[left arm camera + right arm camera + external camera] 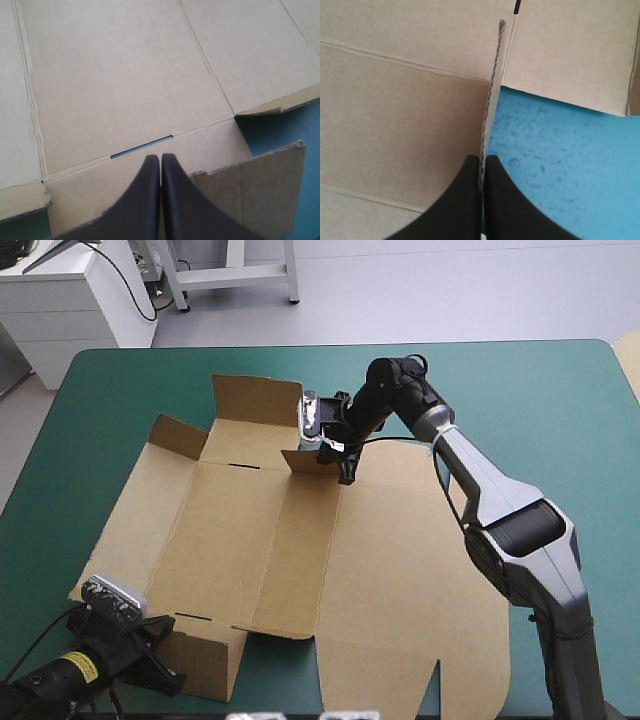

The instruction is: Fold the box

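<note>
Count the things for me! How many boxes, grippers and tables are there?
Box: 1
Grippers: 2, the left gripper and the right gripper
Table: 1
Total: 4

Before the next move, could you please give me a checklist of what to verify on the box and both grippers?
1. Right gripper shut on the upright flap: ok, the board's edge runs between its fingers.
2. Left gripper shut on the near wall: not ok, it is shut on nothing.
3. Far wall raised: ok.
4. Slot ahead of the left gripper unblocked: ok, teal-green shows through it.
5. Lid flat on the table: ok.
6. Box walls tucked: not ok, most panels lie flat.
</note>
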`<state>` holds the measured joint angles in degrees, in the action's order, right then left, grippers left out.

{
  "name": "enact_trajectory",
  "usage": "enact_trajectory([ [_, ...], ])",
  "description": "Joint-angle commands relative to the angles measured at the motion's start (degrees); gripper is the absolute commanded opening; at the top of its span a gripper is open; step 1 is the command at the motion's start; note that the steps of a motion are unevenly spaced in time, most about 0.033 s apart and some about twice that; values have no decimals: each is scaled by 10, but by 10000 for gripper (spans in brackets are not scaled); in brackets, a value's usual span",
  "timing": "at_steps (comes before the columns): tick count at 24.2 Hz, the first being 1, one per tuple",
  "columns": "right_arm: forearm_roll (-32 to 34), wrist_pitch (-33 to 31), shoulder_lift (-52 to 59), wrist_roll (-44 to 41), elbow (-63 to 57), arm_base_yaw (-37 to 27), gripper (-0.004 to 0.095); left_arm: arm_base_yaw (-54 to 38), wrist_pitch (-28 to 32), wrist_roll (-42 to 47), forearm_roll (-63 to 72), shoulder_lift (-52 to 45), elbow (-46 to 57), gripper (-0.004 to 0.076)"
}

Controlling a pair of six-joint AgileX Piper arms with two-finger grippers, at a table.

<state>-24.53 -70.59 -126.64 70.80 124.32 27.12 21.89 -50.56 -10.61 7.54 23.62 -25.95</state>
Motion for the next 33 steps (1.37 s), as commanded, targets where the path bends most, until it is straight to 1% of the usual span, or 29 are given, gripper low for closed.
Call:
enact_trajectory([
  [1, -14, -8, 49, 26, 18, 0, -21, 3, 33, 5, 10, 6, -18, -8],
  [5, -3, -8, 49, 30, 18, 0, -21, 3, 33, 5, 10, 6, -18, -8],
  [8, -8, -8, 49, 61, 18, -2, -21, 3, 33, 5, 10, 6, -18, -8],
  [11, -52, -8, 49, 66, 18, -24, -21, 3, 33, 5, 10, 6, -18, -8],
  [14, -104, -8, 49, 53, 17, -51, -21, 3, 33, 5, 10, 6, -18, -8],
  [18, -120, -8, 49, 54, 17, -45, -21, 3, 33, 5, 10, 6, -18, -8],
  [26, -111, -8, 49, 54, 17, -13, -21, 3, 38, 5, 8, 6, -16, -8],
  [33, -62, -8, 49, 47, 17, -11, -21, 3, 38, 5, 7, 6, -16, -8],
])
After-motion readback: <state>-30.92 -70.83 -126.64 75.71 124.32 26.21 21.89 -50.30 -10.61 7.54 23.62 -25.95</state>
